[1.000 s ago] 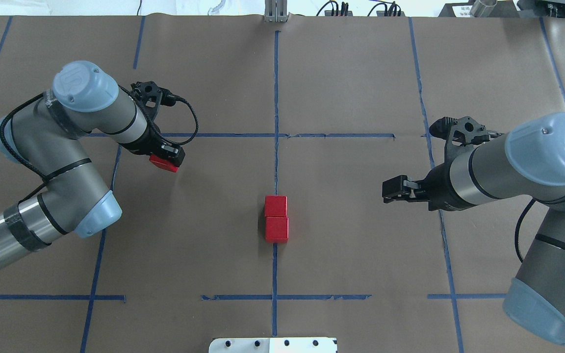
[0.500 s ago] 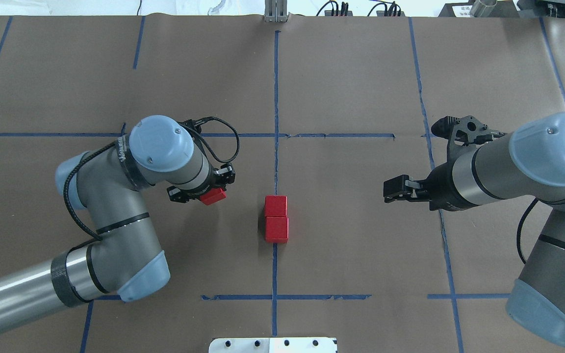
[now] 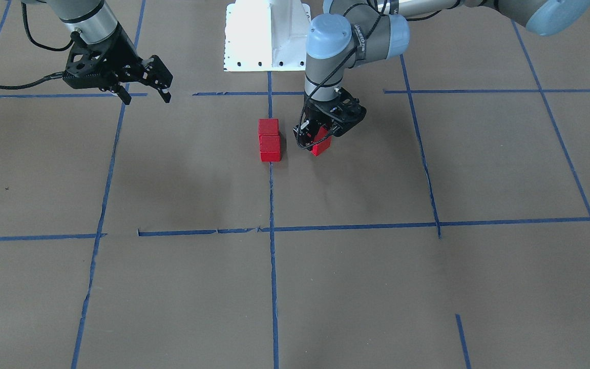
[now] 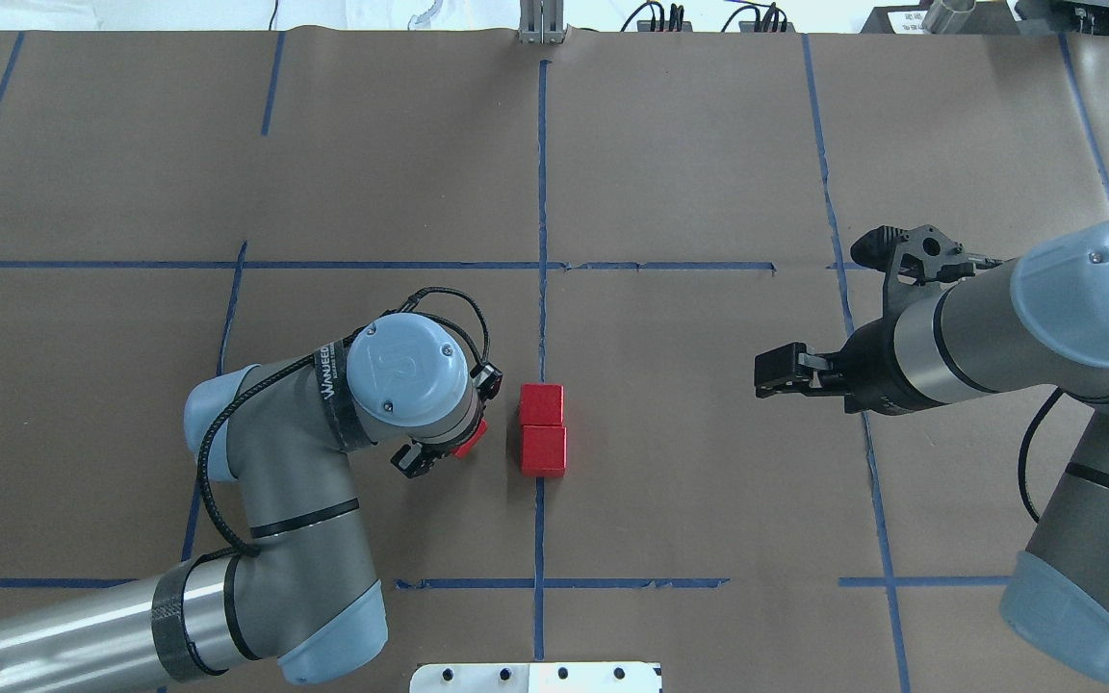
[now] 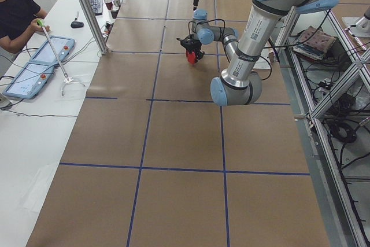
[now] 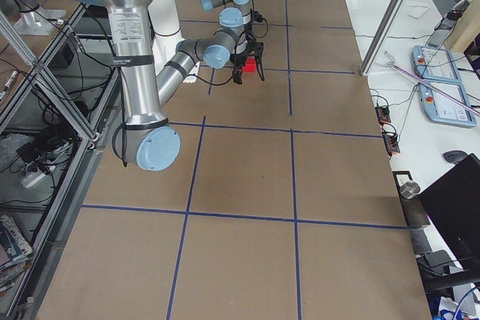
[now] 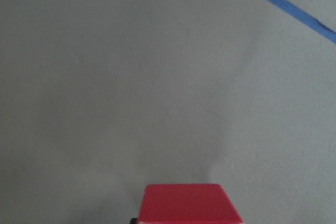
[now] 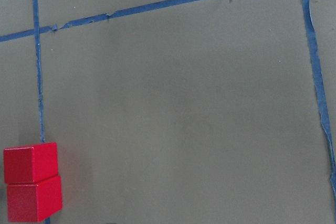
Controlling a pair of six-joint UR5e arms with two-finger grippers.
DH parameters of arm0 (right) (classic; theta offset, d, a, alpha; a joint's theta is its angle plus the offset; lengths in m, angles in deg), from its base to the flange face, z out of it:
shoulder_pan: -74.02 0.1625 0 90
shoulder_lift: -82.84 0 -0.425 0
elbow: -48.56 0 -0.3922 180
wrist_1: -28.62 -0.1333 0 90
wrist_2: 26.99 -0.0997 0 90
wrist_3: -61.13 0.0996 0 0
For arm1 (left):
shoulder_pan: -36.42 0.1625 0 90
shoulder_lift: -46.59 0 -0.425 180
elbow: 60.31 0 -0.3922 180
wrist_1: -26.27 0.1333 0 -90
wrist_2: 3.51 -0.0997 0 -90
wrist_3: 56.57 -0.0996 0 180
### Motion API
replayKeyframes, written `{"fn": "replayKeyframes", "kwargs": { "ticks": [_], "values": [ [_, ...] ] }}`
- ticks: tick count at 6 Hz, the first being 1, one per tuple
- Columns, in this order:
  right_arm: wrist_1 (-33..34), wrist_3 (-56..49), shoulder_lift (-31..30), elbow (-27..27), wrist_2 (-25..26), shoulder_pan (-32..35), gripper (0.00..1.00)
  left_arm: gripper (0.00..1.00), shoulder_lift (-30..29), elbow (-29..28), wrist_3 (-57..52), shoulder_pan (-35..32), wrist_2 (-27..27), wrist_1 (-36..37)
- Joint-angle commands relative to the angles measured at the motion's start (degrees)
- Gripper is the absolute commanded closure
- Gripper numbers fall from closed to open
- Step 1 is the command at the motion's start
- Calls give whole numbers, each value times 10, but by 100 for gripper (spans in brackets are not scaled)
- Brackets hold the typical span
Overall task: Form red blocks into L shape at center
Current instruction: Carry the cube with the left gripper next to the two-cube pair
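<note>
Overhead exterior, two red blocks [image 4: 542, 430] touching, third block [image 4: 470, 438] in left gripper [image 3: 320, 139]

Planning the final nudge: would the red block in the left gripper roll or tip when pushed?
Probably neither: the held block is a flat-faced cube, so it should slide. Its matte faces likely resist slipping in the jaws. Crisp edges suggest it is rigid.

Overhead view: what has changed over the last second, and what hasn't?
The left gripper, jaws shut on the third red block, carried it rightward and toward the robot. It is now just beside the two red blocks, not touching them. Nothing was grasped or released. Those two blocks stayed put, touching, on the blue tape line. The right gripper stayed open and barely moved.
</note>
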Motion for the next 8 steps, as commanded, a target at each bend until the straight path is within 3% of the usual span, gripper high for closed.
{"fn": "replayKeyframes", "kwargs": {
  "ticks": [1,4,8],
  "values": [
    [1,1,-1,0,0,0,0,97,-9,-9,106,1,0,5],
    [5,1,-2,-1,0,0,0,99,-11,-16,306,-14,7,5],
    [5,2,-2,-1,0,0,0,100,-17,-31,366,-16,22,-10]
  ]
}}
